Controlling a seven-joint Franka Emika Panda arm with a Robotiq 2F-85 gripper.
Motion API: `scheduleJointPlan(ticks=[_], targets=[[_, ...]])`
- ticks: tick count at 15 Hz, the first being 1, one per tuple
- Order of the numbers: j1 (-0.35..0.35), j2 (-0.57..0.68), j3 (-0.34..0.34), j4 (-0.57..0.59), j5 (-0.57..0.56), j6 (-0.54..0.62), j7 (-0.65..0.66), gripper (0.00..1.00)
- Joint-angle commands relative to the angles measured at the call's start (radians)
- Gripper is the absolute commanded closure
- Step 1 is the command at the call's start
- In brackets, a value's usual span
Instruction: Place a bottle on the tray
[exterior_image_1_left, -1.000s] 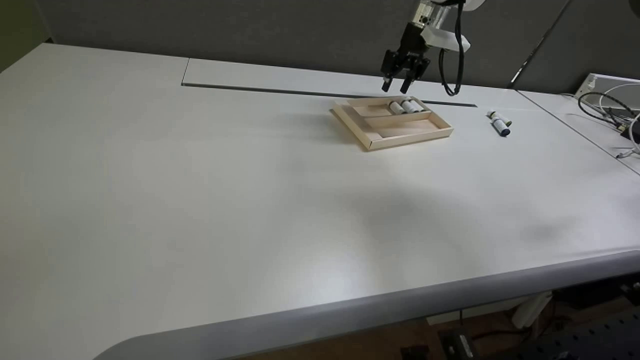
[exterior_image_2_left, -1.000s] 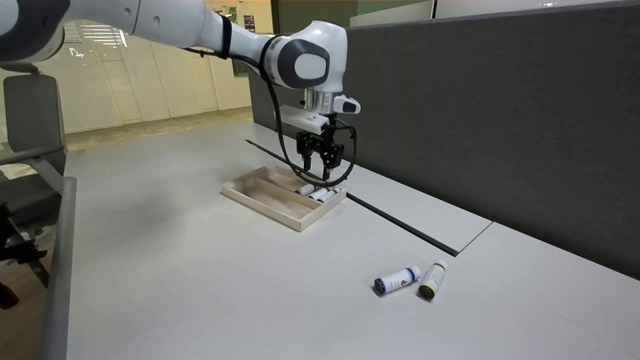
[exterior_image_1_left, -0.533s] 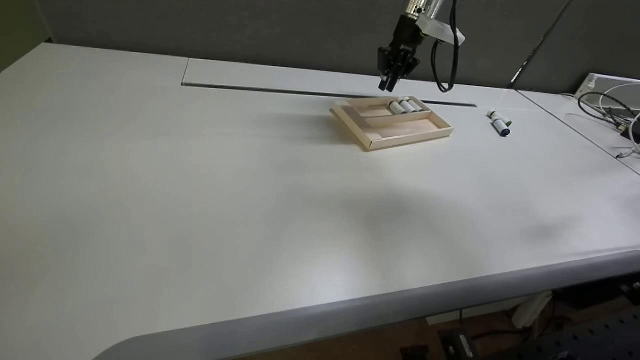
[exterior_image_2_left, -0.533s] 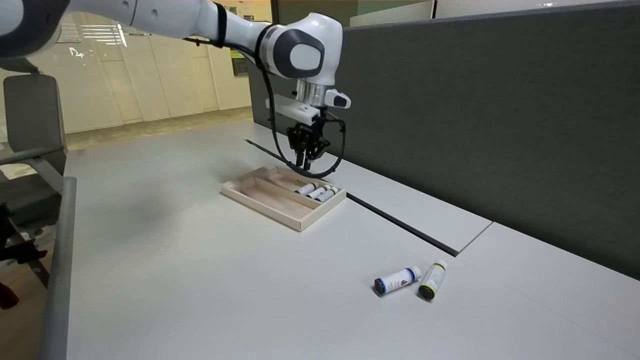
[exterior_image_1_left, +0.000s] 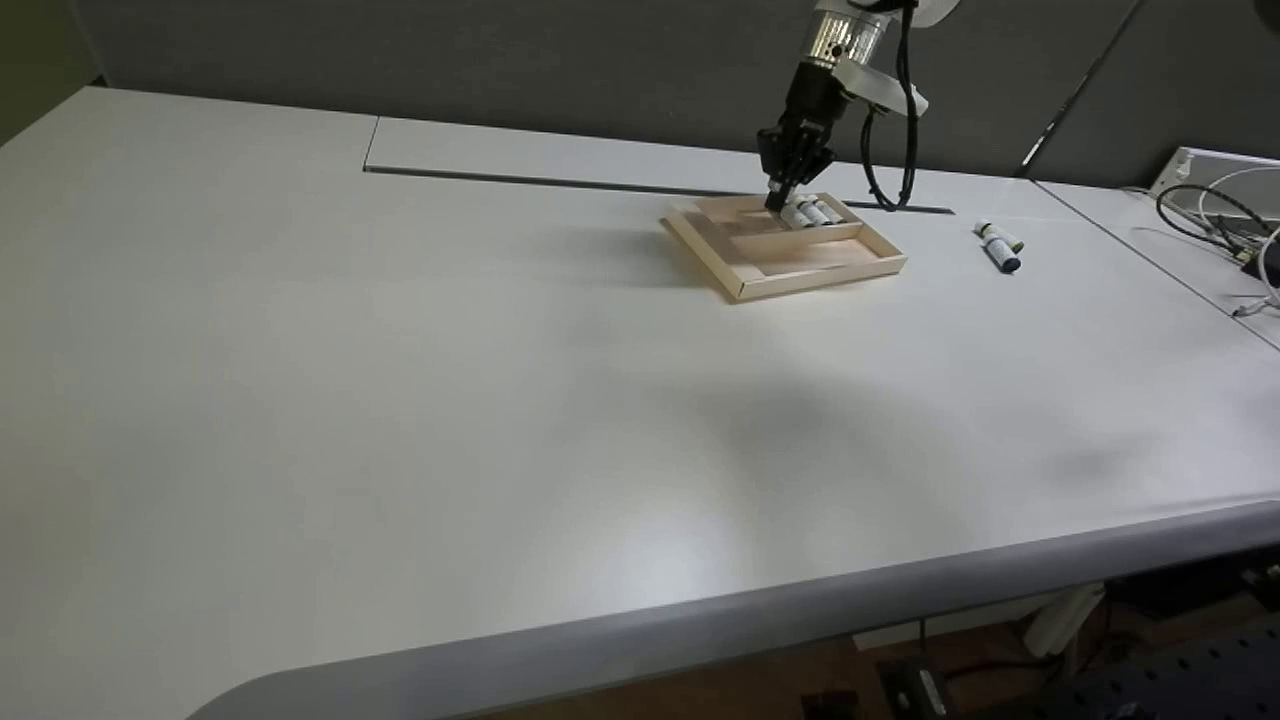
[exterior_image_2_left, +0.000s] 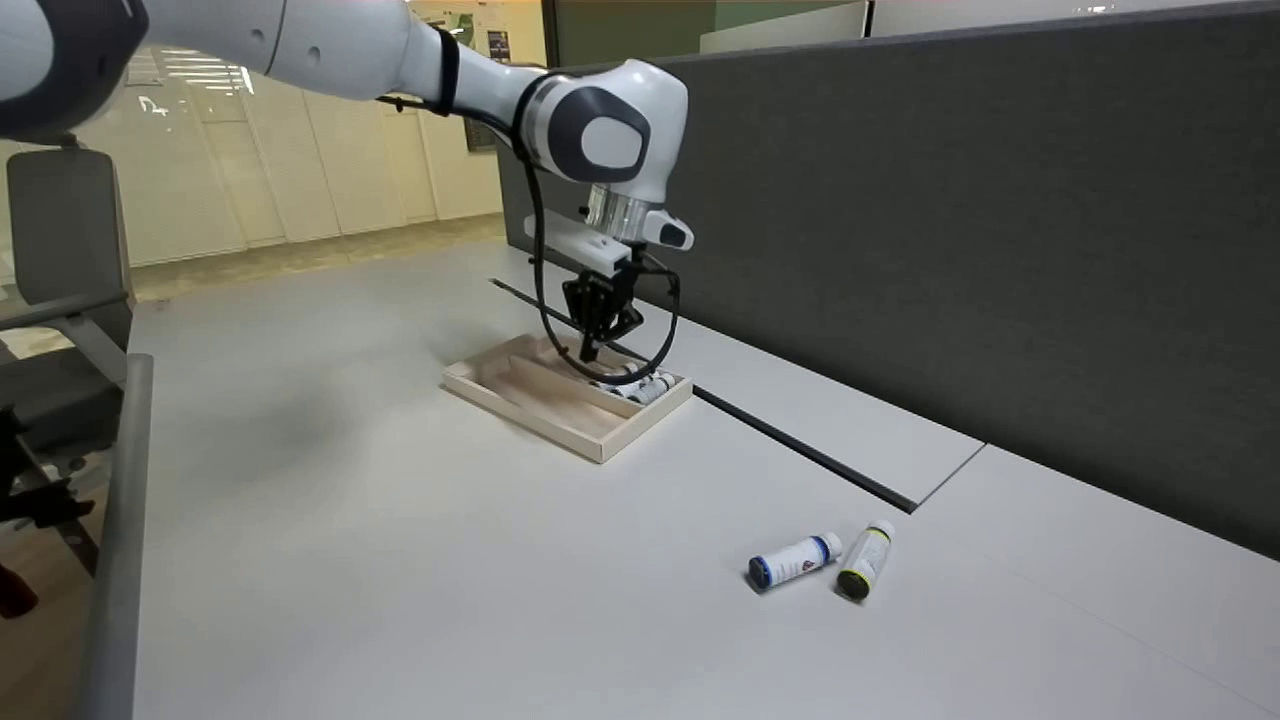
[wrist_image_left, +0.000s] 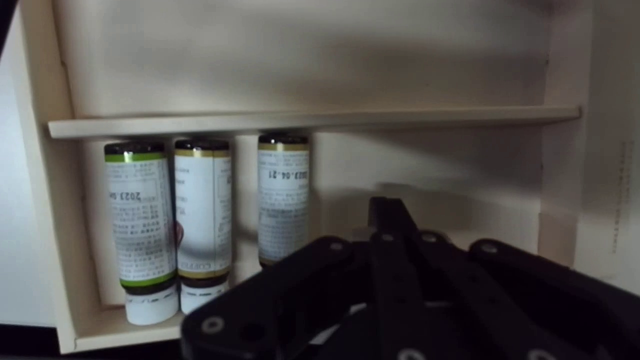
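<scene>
1. The gripper (wrist_image_left: 386, 212) points down over the tray (exterior_image_1_left: 820, 279), its fingers together tip to tip and holding nothing; whether the tips touch anything beneath, I cannot tell.
2. In both exterior views the tray sits on the tabletop (exterior_image_1_left: 450, 400) close to the edge along the dark partition (exterior_image_2_left: 950, 250), well apart from the rounded grey edge opposite.
3. Three bottles (wrist_image_left: 203, 215) lie on their sides in the compartment nearer the partition, dark bases toward the divider (wrist_image_left: 310, 120) (which of the five in sight is the task's, I cannot tell).
4. The green-banded bottle (wrist_image_left: 140, 225), nearest the tray's end wall, carries an upside-down date starting 2023.0 and lines of small print.
5. Just beside it, the middle bottle (wrist_image_left: 203, 240) has gold bands and lettering that looks like COFFEE (also inverted in the wrist view).
6. The third bottle (wrist_image_left: 283, 200), gold-banded too, lies past a narrow gap, dated 2023.04.21; the gripper hides its cap.
7. Well apart from the tray, also toward the partition edge, a blue-banded bottle (exterior_image_2_left: 795, 562) and a yellow-banded bottle (exterior_image_2_left: 866, 562) lie just beside each other, their label print too small to read.
</scene>
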Motion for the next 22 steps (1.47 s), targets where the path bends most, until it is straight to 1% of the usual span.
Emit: scheduleJointPlan(ticks=[1, 8, 16, 19, 22], targets=[[-0.014, 0.037, -0.007, 0.026, -0.001, 0.016, 0.016, 1.0], [-0.038, 0.032, -0.019, 0.032, -0.004, 0.034, 0.016, 1.0], [-0.06, 0.004, -0.038, 0.032, -0.01, 0.014, 0.018, 1.0], [-0.07, -0.005, -0.033, 0.038, -0.001, 0.003, 0.012, 1.0], [-0.075, -0.04, -0.028, 0.048, 0.0, -0.019, -0.007, 1.0]])
